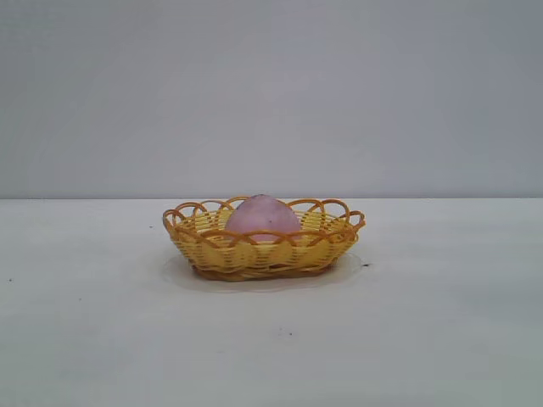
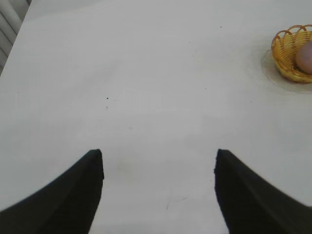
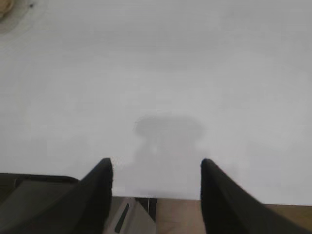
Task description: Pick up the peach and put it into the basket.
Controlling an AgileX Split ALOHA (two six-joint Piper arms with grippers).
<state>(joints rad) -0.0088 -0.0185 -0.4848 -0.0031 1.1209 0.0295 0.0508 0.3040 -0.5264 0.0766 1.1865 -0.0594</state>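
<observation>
The peach [image 1: 262, 214] sits inside the woven basket [image 1: 263, 252] on the white counter [image 1: 441, 322]. The left gripper [image 2: 159, 168] hovers well away over bare counter, jaws spread and empty. The right gripper [image 3: 156, 178] hangs at the counter's edge, jaws likewise parted, holding nothing.
</observation>
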